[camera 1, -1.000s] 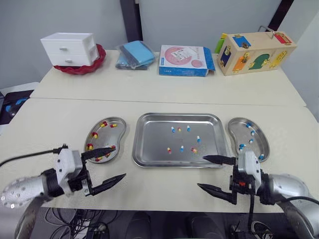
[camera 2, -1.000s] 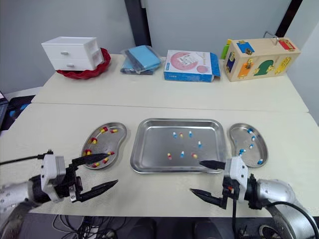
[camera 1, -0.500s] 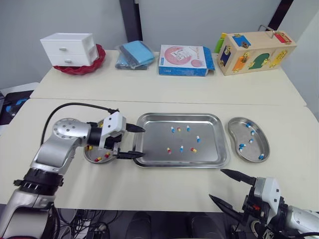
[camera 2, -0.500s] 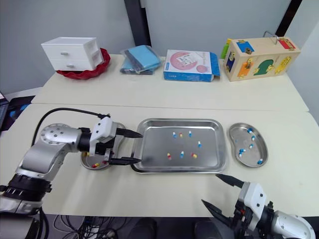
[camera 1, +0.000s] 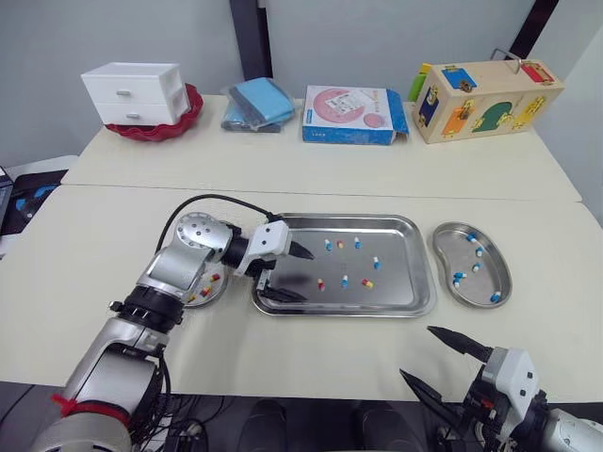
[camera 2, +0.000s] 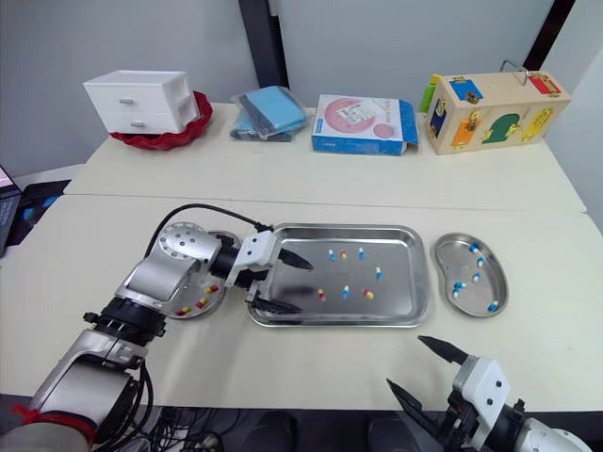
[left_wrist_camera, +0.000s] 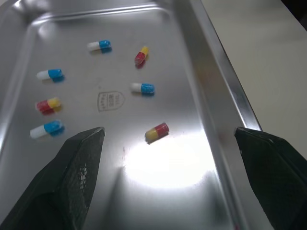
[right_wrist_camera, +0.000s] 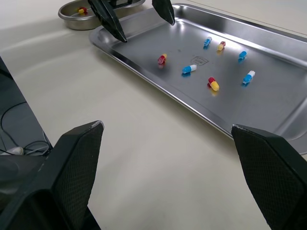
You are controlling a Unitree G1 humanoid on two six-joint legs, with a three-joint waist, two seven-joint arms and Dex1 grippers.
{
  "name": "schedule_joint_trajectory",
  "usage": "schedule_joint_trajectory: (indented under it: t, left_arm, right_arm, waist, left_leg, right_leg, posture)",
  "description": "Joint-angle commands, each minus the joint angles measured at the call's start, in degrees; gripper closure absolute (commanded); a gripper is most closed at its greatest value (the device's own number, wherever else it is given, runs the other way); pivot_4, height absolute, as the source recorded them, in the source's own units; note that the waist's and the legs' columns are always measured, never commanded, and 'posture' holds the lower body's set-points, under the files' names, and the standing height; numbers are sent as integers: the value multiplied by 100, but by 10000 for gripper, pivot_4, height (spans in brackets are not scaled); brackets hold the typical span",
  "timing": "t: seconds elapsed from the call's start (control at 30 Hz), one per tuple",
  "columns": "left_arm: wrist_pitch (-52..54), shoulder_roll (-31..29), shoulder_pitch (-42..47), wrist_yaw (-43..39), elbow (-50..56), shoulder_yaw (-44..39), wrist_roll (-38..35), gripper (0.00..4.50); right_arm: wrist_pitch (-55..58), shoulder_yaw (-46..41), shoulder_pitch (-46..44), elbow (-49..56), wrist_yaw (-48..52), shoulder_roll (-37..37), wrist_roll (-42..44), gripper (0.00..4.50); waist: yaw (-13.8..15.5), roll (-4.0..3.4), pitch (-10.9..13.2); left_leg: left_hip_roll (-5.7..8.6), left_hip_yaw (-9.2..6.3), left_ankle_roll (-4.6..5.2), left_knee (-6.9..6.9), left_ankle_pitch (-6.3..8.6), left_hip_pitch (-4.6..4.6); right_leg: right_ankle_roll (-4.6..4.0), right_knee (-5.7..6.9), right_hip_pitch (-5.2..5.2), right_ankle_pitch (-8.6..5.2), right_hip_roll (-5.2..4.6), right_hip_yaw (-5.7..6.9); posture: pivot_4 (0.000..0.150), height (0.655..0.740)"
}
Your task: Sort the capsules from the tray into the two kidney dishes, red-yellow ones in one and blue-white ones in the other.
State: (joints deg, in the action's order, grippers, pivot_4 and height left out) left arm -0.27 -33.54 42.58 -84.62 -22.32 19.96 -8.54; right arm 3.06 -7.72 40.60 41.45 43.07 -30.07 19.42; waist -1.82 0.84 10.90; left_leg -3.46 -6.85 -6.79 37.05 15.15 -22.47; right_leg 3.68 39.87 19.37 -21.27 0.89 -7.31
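Nearest, at the surface's front edge, the right gripper (camera 1: 415,350) hung wide open and empty. The left gripper (camera 1: 303,276), fingers spread and empty, hovered over the steel tray (camera 1: 400,282). A red-yellow capsule (camera 1: 320,283) lay just at its 3 o'clock, long axis roughly finger to finger. The left kidney dish (camera 1: 222,285) held red-yellow capsules, and the right kidney dish (camera 1: 443,247) held blue-white ones.

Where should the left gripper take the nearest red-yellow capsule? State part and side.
Pinch the capsule across its middle, coming straight down with the open left gripper. It lies flat and alone on the tray, a smooth rounded cylinder, so end grips would likely slip.
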Motion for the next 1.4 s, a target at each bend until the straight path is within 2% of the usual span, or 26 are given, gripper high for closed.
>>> schedule_joint_trajectory:
  t: [0.03, 0.2, 0.3, 0.4, 1.1, 1.2, 1.4]
  left_arm:
    - [-393, 175, 227, -156, -410, 133, 243, 0]
    - [-664, 414, 401, -264, -791, 141, 395, 0]
    - [-787, 533, 498, -266, -996, 118, 481, 5112]
    - [-880, 581, 533, -353, -1097, 135, 539, 14287]
    - [-1492, 843, 800, -406, -1899, 200, 1085, 14287]
    - [-1539, 844, 817, -409, -1952, 208, 1115, 22761]
    - [-1598, 844, 781, -373, -1990, 224, 1202, 42744]
  right_arm:
    - [-29, 15, 57, 225, -177, 96, 23, 278]
    - [-12, 77, 56, 242, -308, 145, -68, 278]
    - [62, 171, 7, 303, -379, 111, -121, 0]
    - [207, 171, -113, 381, -482, 118, -51, 0]
    - [108, 368, -73, 264, -596, 164, -222, 0]
    - [136, 343, -88, 281, -616, 168, -159, 0]
    - [140, 348, -72, 294, -620, 174, -130, 0]
  waist:
    - [-1, 0, 0]
    - [-7, 0, 0]
    - [-4, 0, 0]
    - [-11, 0, 0]
    - [-7, 0, -1]
    - [-6, 0, -1]
    - [-7, 0, -2]
  left_leg:
    - [0, -1, 0, 0, 0, -1]
    - [0, -5, 2, -1, -1, -1]
    - [1, -6, 2, 0, -2, -1]
    - [1, -7, 3, 0, -2, -1]
    - [4, -18, 5, 1, -6, -2]
    - [4, -18, 5, 1, -6, 0]
    - [4, -19, 5, 1, -8, 2]
  right_leg:
    - [0, 0, 0, 0, 0, 2]
    - [-1, 2, 1, 0, 0, 5]
    - [-1, 2, -1, 0, 0, 5]
    - [0, 2, -1, 0, 0, 6]
    - [-1, 5, -4, 0, 0, 14]
    - [-1, 6, -5, 0, 0, 14]
    - [-1, 8, -7, 0, 0, 15]
  posture:
    - [1500, 7400]
    - [1500, 7400]
    - [1500, 7400]
    - [1500, 7400]
    - [1500, 7400]
    - [1500, 7400]
    - [1500, 7400]
